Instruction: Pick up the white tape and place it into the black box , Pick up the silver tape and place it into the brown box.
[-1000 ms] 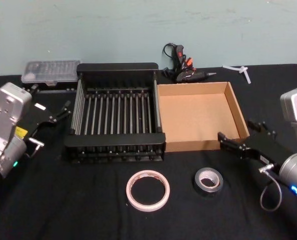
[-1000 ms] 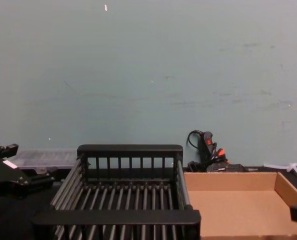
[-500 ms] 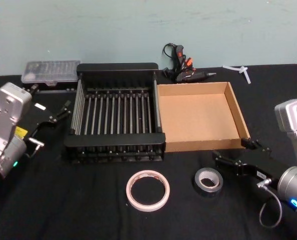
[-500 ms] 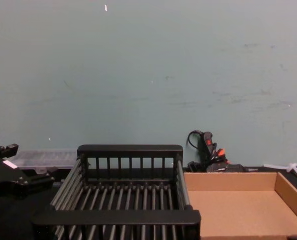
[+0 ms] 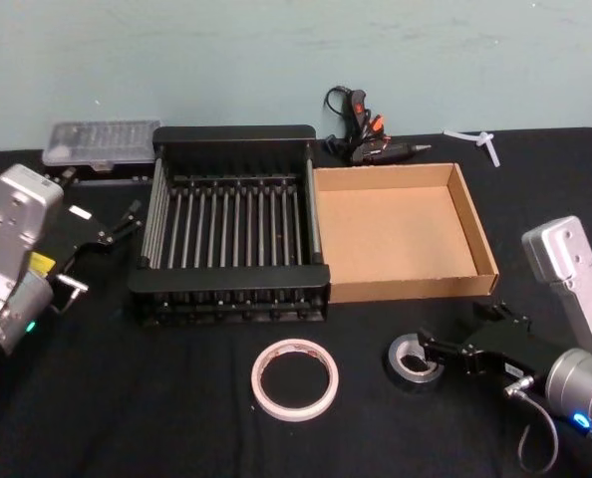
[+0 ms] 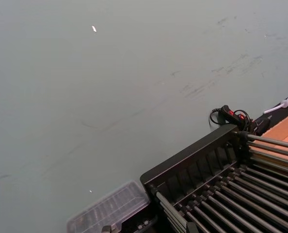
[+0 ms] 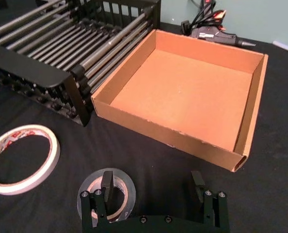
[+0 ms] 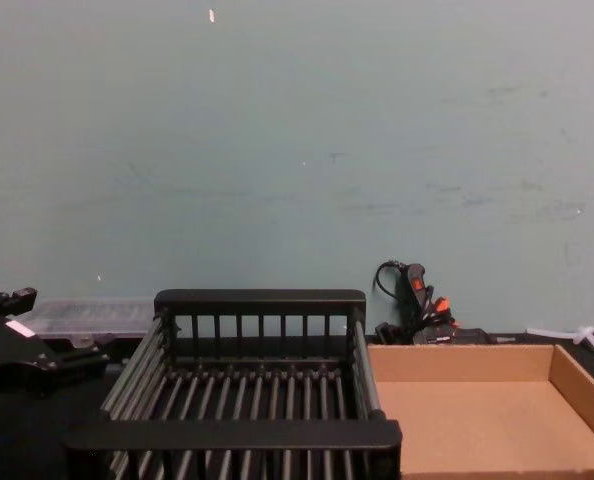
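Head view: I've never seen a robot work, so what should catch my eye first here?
The right gripper, fingers open, hangs low at the silver tape on the black cloth, one finger over the roll in the right wrist view. The white tape lies beside it, in front of the black box and the brown box, which stand side by side.

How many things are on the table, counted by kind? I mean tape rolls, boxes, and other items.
Tape rolls: 2 (white tape, silver tape)
Boxes: 2 (black box, brown box)
Other items: 3 (glue gun, clear plastic case, white plastic piece)
Total: 7
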